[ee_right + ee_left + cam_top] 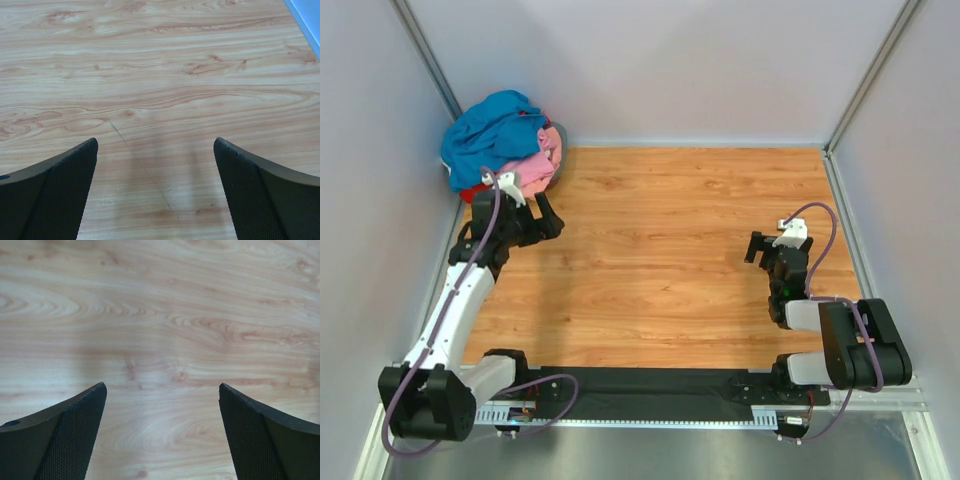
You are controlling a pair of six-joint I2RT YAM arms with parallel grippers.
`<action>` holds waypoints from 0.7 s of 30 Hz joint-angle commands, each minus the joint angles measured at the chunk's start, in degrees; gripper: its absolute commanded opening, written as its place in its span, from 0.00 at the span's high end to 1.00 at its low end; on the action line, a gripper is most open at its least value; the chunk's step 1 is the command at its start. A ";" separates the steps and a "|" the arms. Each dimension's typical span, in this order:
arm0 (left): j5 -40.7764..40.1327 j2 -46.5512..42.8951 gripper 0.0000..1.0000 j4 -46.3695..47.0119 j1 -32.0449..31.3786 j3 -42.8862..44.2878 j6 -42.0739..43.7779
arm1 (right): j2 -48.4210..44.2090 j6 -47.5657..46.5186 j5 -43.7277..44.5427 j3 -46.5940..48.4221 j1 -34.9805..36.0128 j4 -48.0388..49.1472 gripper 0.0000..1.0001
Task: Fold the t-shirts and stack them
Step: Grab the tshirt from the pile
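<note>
Top view: t-shirts (pixel 505 145) lie in one crumpled heap at upper left of frame, jammed into the far corner where table (pixel 670 250) meets the walls (pixel 670 70). None folded or stacked. Blue shirt (pixel 490 125) on top, biggest visible part of heap. Pink shirt (pixel 535 168) below it, at heap's lower right. Red shirt (pixel 472 190) shows only as a sliver at heap's lower left edge. Pale greyish bit (pixel 558 135) at heap's right edge; can't tell if it's a 4th shirt.

L gripper (pixel 545 215) at left-centre of frame, just below and right of heap, near pink shirt but apart from it. L wrist view: fingers (pixel 70 435) spread wide in the lower corners of frame, only bare wood grain btwn them, no cloth in view. Lilac cable (pixel 485 240) runs along L arm.

R gripper (pixel 757 247) at right-centre of frame, well apart from heap, over bare wood. R wrist view: fingers (pixel 60 185) also spread wide, pinching nothing. Wood btwn them has a thin dark scratch (pixel 142 167) running diag. Pale blue strip in upper right corner of that view.

Black base rail (pixel 650 385) runs along bottom of top view, both arm bases on it.
</note>
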 commanded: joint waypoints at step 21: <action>-10.15 24.83 0.19 -9.73 5.55 33.92 -0.99 | -0.39 0.28 1.08 1.70 -0.52 3.16 0.00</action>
